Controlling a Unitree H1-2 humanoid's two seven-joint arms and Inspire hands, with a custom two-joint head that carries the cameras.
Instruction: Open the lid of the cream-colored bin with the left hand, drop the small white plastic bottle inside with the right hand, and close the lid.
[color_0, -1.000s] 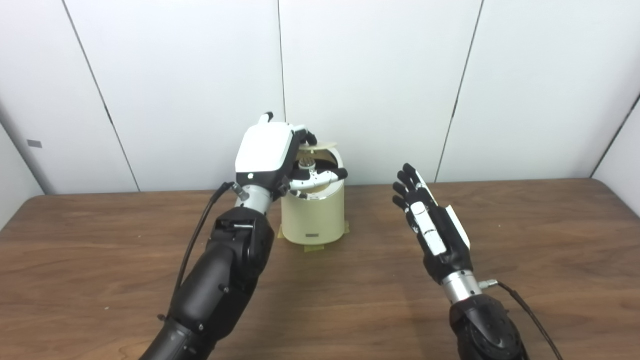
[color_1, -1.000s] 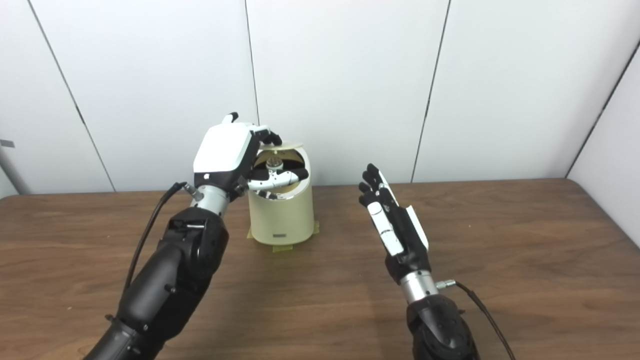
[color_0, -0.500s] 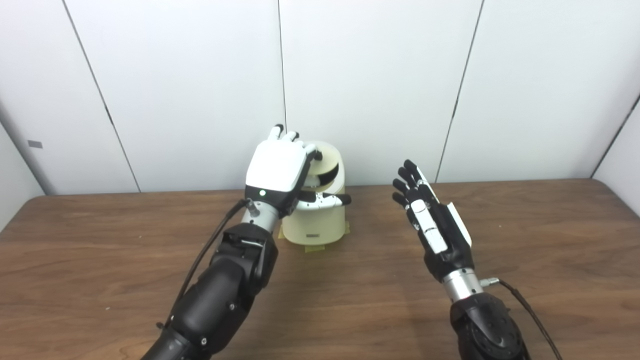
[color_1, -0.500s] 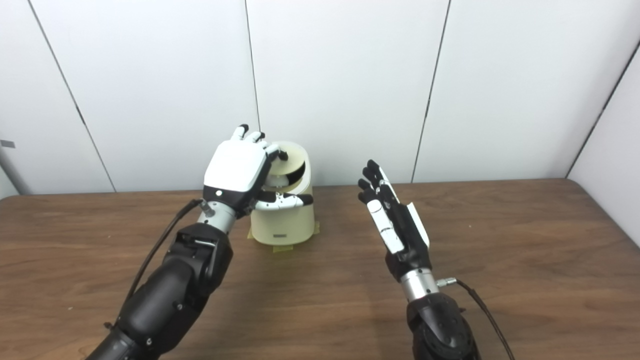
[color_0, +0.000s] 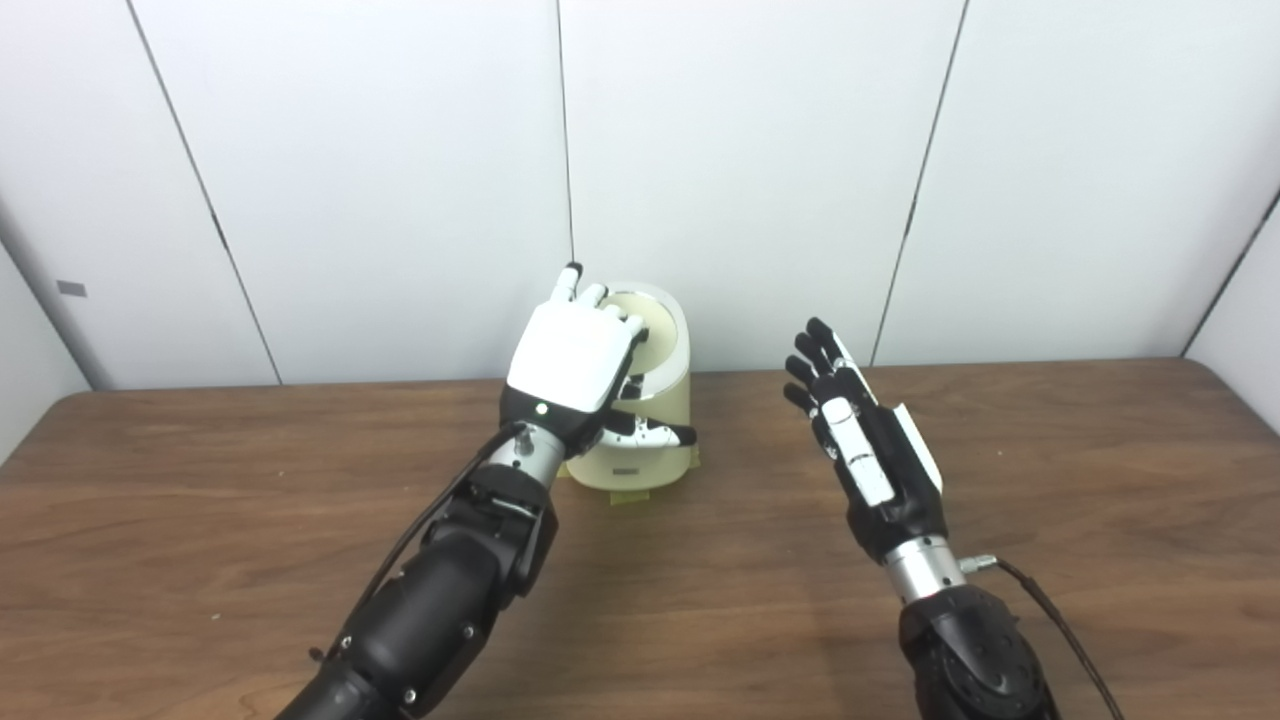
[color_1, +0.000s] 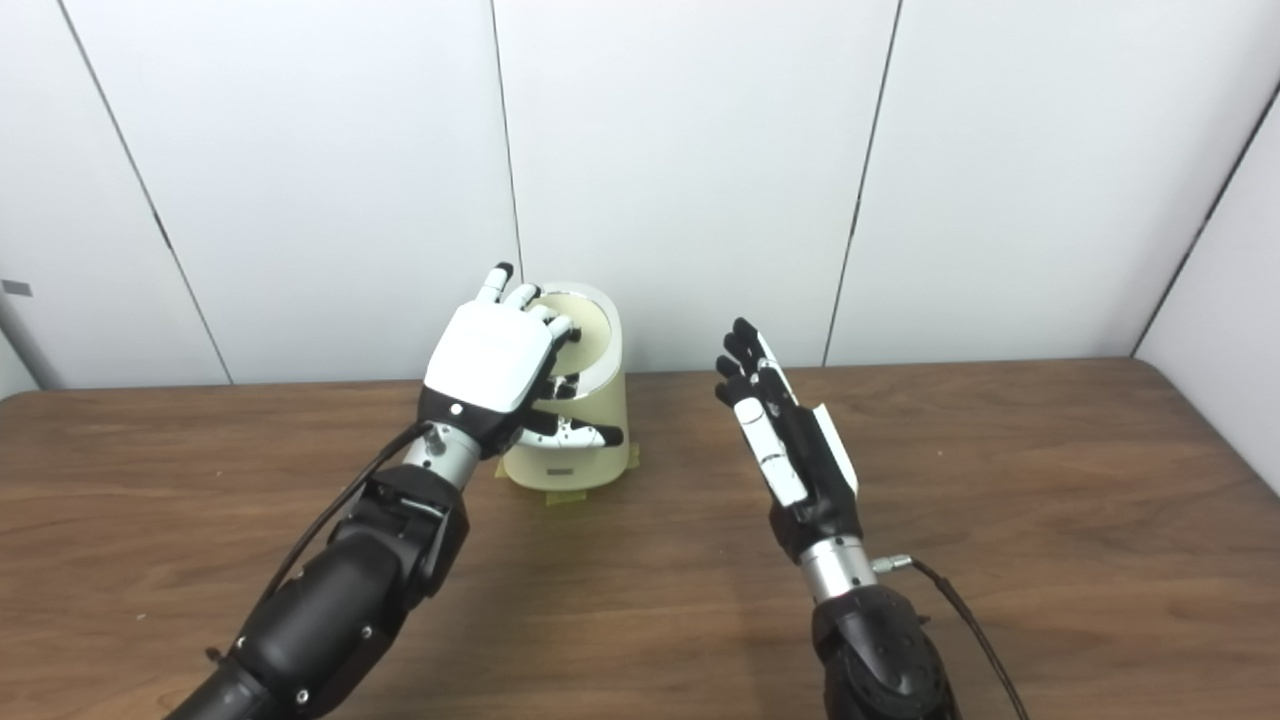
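Two robot hands hover over a wooden table (color_0: 1050, 450). Left hand (color_0: 575, 355) rests released on the cream bin's (color_0: 650, 440) closed lid (color_0: 660, 325), seemingly light, best pressed at its edge. Right hand (color_0: 865, 440) waits, fingers spread. No bottle visible.

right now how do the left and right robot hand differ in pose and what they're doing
The left robot hand shows its white back and lies over the cream bin, fingers on the lid; the right robot hand is turned edge-on, fingers straight, above the bare table. The left is against the bin; the right touches nothing and sits apart from it. Neither holds a bottle.
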